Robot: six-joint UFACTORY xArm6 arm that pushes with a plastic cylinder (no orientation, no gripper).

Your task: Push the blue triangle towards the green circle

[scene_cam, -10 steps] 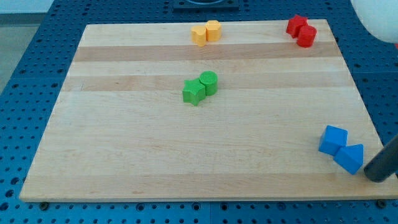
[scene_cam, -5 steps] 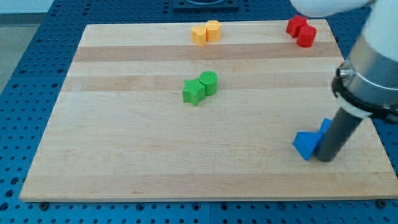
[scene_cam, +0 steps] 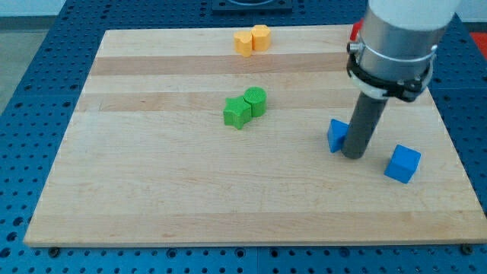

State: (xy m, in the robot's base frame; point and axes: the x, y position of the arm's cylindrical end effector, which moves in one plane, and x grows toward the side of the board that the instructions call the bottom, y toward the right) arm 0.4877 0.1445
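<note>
The blue triangle (scene_cam: 336,135) lies right of the board's middle, partly hidden behind my rod. My tip (scene_cam: 353,155) rests against the triangle's right side. The green circle (scene_cam: 256,100) stands near the board's centre, up and to the left of the triangle, touching a green star (scene_cam: 237,113) on its lower left. The triangle and the green circle are well apart.
A blue cube (scene_cam: 402,164) sits to the right of my tip. Two yellow blocks (scene_cam: 252,39) stand at the top edge, centre. A red block (scene_cam: 355,31) peeks out behind the arm at the top right. The wooden board (scene_cam: 152,190) lies on a blue perforated table.
My tip has moved up and to the left, pushing the blue triangle away from the blue cube and closer to the green circle. The cube stays near the right edge.
</note>
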